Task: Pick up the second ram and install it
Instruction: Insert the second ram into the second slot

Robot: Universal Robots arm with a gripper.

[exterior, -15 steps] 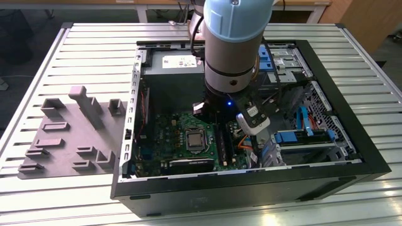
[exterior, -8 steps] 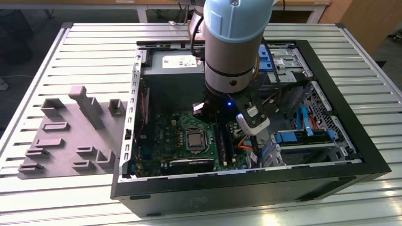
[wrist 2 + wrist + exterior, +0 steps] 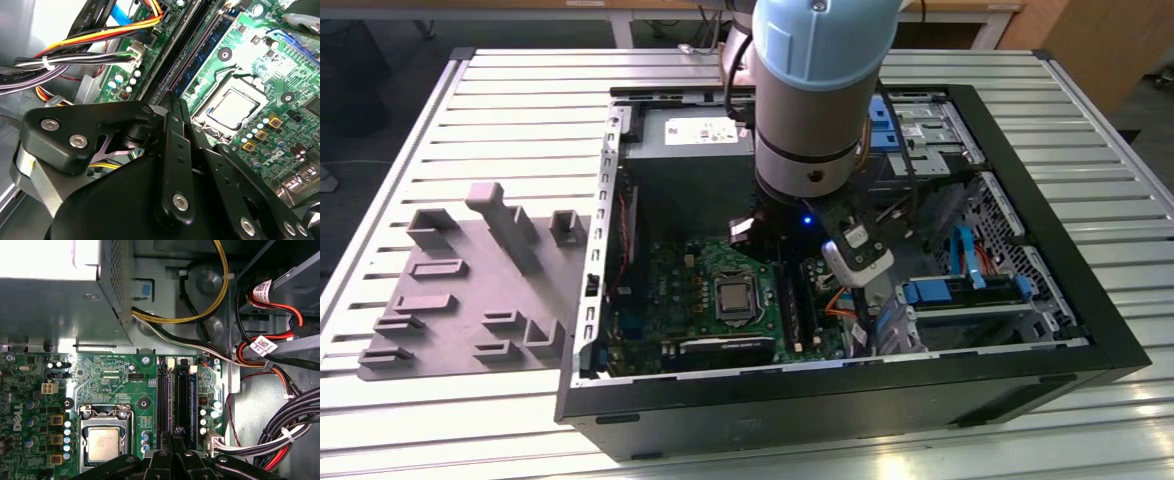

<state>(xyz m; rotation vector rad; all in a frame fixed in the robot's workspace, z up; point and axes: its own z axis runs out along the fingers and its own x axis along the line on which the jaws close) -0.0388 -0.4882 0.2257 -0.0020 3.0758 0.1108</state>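
Here the hand (image 3: 175,437) is shut and empty, its fingertips down at the motherboard (image 3: 120,385) slots.

The ram (image 3: 176,432) is a thin, flat, dark stick. It stands on its edge, so in the first wrist view I see just its narrow end. It lies along the same line as the long slots of the green board. I cannot tell if it touches a slot.
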